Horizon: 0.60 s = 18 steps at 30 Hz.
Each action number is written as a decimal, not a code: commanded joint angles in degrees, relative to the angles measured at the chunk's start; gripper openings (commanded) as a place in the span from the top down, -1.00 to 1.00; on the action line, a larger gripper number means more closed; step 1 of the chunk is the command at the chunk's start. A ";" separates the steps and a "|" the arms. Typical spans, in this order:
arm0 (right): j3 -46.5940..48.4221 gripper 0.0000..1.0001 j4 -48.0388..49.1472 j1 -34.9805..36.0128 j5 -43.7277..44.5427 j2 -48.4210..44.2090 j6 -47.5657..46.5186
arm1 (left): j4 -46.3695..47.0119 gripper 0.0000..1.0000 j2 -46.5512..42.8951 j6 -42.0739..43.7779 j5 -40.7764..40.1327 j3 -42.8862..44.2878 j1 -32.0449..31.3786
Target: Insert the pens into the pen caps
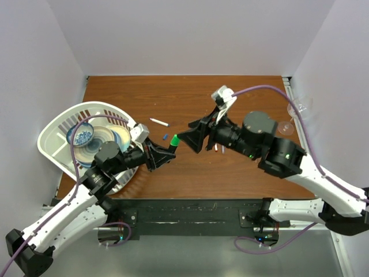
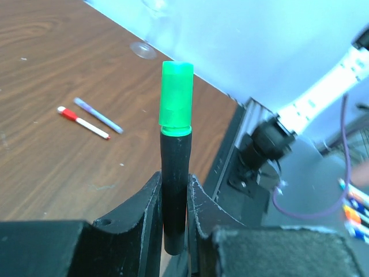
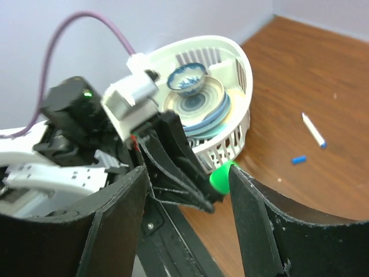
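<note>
My left gripper [image 1: 166,153] [image 2: 174,190] is shut on the black marker [image 2: 174,167], which it holds above the table. The green cap [image 1: 174,141] [image 2: 176,95] sits on the marker's free end. My right gripper [image 1: 187,138] [image 3: 187,173] is open, and its jaws are higher than the green cap [image 3: 219,179] and clear of it. A white pen [image 1: 159,122] [image 3: 313,129] and a loose blue cap [image 1: 165,137] [image 3: 298,160] lie on the table behind. A white pen with a red cap [image 2: 83,122] and a bluish pen [image 2: 98,115] lie side by side under the right arm.
A white dish rack [image 1: 53,134] [image 3: 245,69] with plates and a blue-patterned bowl [image 1: 80,135] stands at the left. A clear glass [image 1: 300,107] stands at the right wall; its foot shows in the left wrist view [image 2: 143,50]. The table's near edge lies below both arms.
</note>
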 commanded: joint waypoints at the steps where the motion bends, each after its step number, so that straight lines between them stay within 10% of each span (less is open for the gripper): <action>1: 10.31 -0.24 -14.54 -5.71 -13.88 3.14 -9.54 | -4.02 1.00 -1.48 5.51 8.67 3.79 0.08; 18: 3.58 -0.22 -12.39 -9.50 -36.39 5.08 -9.55 | -2.28 1.00 -0.52 6.57 19.58 4.14 0.16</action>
